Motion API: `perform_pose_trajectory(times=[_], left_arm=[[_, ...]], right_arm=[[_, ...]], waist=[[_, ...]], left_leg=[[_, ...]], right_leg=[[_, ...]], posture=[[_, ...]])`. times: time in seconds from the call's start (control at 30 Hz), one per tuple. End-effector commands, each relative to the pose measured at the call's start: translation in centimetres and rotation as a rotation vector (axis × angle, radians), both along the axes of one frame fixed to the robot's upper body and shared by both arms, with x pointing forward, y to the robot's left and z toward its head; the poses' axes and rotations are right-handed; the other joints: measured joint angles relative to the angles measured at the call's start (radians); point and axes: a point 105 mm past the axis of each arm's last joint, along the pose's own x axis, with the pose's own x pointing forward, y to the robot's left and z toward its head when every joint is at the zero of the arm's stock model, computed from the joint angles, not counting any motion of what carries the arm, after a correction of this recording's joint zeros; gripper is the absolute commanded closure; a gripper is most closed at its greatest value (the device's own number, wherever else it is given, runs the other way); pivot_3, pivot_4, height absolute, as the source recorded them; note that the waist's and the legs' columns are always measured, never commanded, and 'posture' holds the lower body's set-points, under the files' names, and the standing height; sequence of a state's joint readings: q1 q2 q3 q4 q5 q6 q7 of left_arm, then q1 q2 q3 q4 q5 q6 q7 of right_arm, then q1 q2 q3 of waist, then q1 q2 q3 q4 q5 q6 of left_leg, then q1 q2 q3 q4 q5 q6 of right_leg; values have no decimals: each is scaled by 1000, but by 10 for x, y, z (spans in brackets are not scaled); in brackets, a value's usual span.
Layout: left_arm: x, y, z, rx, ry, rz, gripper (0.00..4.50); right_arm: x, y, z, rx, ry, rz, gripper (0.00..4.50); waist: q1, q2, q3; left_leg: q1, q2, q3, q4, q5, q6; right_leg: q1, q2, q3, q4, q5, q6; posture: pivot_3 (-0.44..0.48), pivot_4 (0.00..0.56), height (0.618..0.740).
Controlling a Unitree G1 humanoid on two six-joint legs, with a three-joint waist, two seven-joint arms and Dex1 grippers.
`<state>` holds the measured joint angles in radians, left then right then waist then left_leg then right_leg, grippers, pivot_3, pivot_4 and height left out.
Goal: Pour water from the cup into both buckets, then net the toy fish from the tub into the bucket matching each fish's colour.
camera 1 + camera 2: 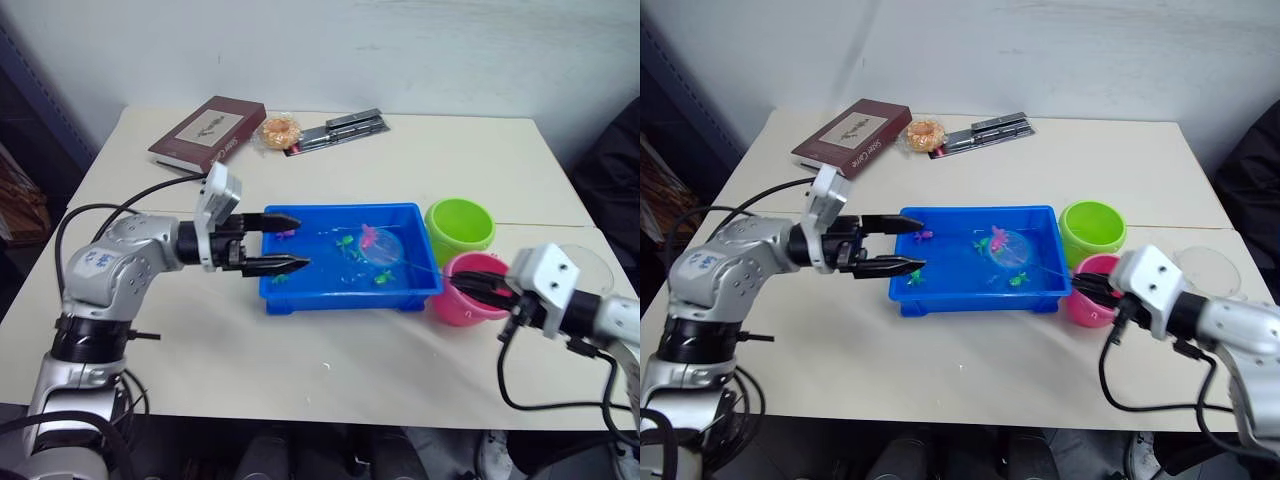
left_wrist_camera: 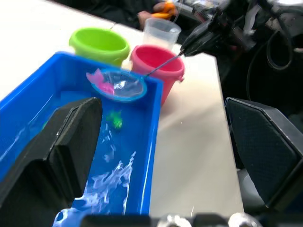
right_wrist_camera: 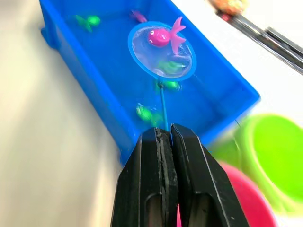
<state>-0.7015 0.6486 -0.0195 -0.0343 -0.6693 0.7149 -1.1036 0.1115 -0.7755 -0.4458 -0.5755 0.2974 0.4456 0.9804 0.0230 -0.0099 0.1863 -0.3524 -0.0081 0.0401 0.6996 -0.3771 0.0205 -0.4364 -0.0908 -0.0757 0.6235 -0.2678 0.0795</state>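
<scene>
White worktop (image 1: 400,160) carries the blue tub (image 1: 300,297). The right gripper (image 3: 164,137) pinches the thin net handle (image 3: 162,106); the net (image 3: 162,51) holds a pink fish (image 3: 162,36), light and slippery, so keep it level. The left gripper (image 1: 295,243) is wide open, empty.

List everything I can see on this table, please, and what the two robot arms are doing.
tub: one, bright blue, table centre, water inside
net: one, blue rim, thin handle, over the tub
pink fish: two, one lying in the net, one at the tub's left end
green fish: several, in the tub's water
green bucket: one, lime, beside the tub's far right corner
pink bucket: one, in front of the green bucket
cup: one, clear, right of the buckets
book: one, dark red, far left
snack bag: one, orange, beside the book
dark packets: far centre
left gripper: open, at the tub's left end
right gripper: shut on the net's handle
</scene>
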Motion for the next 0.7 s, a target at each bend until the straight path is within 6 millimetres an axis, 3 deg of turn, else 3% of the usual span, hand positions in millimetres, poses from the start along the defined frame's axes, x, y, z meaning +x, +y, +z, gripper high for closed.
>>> perform_pose_trajectory(times=[0.03, 0.47, 0.53, 0.7], left_arm=[[-11, -14, 7, -16, -42, -92, 45], [-10, -30, 10, -3, -96, -158, 45], [-9, -32, 10, -3, -97, -165, 45], [-8, -39, 8, 7, -111, -197, 45]], right_arm=[[-17, -11, 9, 9, -56, -81, 4500], [-66, -65, 15, 46, -105, -344, 4500], [-71, -74, 13, -12, -108, -357, 4500], [-72, -107, 2, -378, -202, -355, 4500]], waist=[[0, 0, 0], [1, 0, 0], [1, 0, 0], [0, 0, 0]], left_leg=[[0, 0, 0, 0, 0, 0], [9, 0, -1, -1, 0, 1], [9, 0, 0, -1, 0, 1], [10, 0, 1, -1, -1, 2]], right_leg=[[0, 0, 0, 0, 0, 0], [10, 0, 2, -3, 0, 1], [10, 0, 3, -3, 0, 1], [10, 0, 4, -5, 0, 1]], posture=[[0, 150, 740], [0, 150, 740], [0, 150, 740], [0, 150, 740]])
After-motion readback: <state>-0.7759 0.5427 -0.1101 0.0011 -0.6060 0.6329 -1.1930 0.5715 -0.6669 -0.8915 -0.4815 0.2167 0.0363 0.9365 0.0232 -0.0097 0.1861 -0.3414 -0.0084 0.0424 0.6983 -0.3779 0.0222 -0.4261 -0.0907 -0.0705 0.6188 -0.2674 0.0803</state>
